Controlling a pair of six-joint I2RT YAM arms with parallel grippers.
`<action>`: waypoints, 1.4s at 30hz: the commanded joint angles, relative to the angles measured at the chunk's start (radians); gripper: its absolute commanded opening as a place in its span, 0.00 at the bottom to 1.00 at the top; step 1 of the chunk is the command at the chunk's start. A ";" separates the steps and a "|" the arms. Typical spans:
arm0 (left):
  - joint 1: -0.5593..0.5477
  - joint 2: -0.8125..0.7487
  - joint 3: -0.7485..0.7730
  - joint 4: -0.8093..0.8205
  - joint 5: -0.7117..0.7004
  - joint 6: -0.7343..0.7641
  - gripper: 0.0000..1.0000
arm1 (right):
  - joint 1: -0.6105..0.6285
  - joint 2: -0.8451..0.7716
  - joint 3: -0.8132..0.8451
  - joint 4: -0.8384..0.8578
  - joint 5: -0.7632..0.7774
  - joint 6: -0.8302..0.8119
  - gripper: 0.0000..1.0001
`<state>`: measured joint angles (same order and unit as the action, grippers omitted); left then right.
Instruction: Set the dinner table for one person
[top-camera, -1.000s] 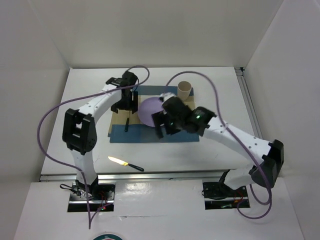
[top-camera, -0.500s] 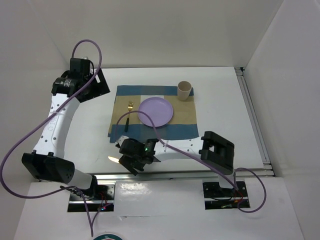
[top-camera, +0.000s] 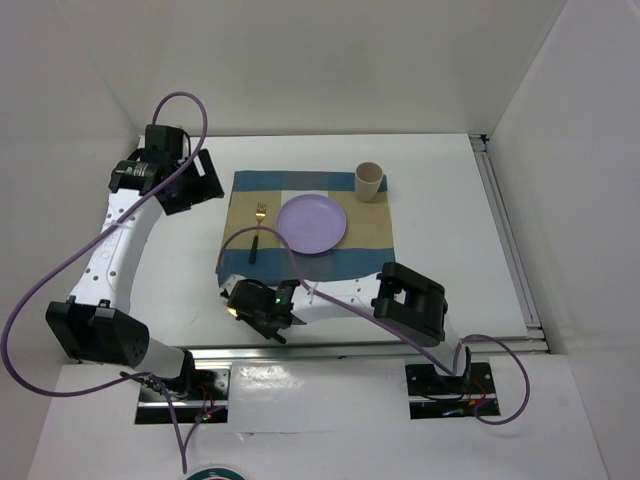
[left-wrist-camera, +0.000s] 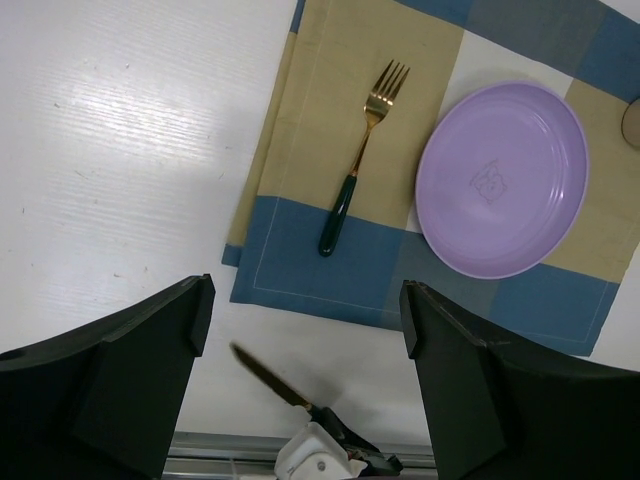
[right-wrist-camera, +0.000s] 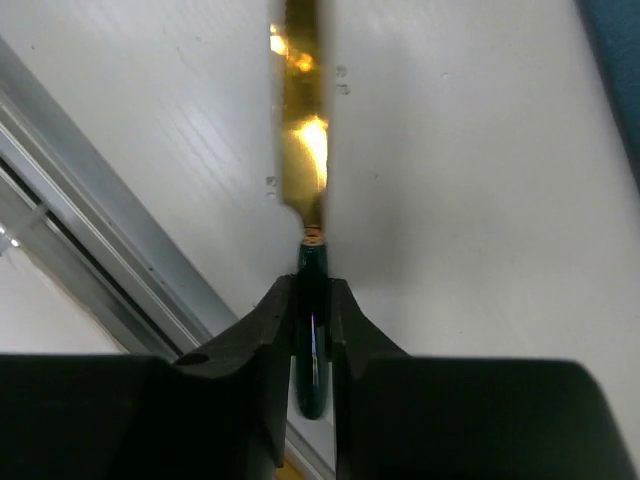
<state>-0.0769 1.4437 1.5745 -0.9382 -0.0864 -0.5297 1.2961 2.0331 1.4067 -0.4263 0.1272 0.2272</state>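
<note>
A knife with a gold blade (right-wrist-camera: 300, 150) and a dark green handle lies near the front edge of the white dinner table (top-camera: 450, 230). My right gripper (right-wrist-camera: 312, 300) is shut on that handle; from above it (top-camera: 258, 308) covers most of the knife. A purple plate (top-camera: 312, 222), a gold fork (top-camera: 258, 225) with a dark handle and a tan cup (top-camera: 370, 181) rest on the blue-and-tan placemat (top-camera: 370, 255). High over the table's far left, my left gripper (top-camera: 190, 180) hangs open and empty. Its wrist view shows the fork (left-wrist-camera: 362, 150), plate (left-wrist-camera: 502, 178) and knife blade (left-wrist-camera: 265, 375).
A metal rail (right-wrist-camera: 90, 260) runs along the table's front edge, right beside the knife handle. White walls enclose the table on three sides. The right arm's elbow (top-camera: 410, 300) sits low over the table, just in front of the placemat.
My right arm has swung from above the plate down to the table's front edge and shut on the knife handle. My left arm has pulled back from the placemat to the far left.
</note>
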 joint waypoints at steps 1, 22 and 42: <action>0.003 -0.022 0.005 0.026 0.017 -0.004 0.93 | 0.006 0.009 0.040 -0.015 0.046 0.011 0.15; 0.022 -0.042 0.105 0.036 0.165 -0.006 0.99 | -0.630 -0.441 -0.129 -0.402 0.216 0.402 0.00; 0.031 -0.011 0.064 0.055 0.177 0.004 1.00 | -0.847 -0.126 0.002 -0.169 0.085 0.210 0.00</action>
<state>-0.0525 1.4246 1.6440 -0.9131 0.0807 -0.5285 0.4492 1.9041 1.3636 -0.6621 0.2462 0.4656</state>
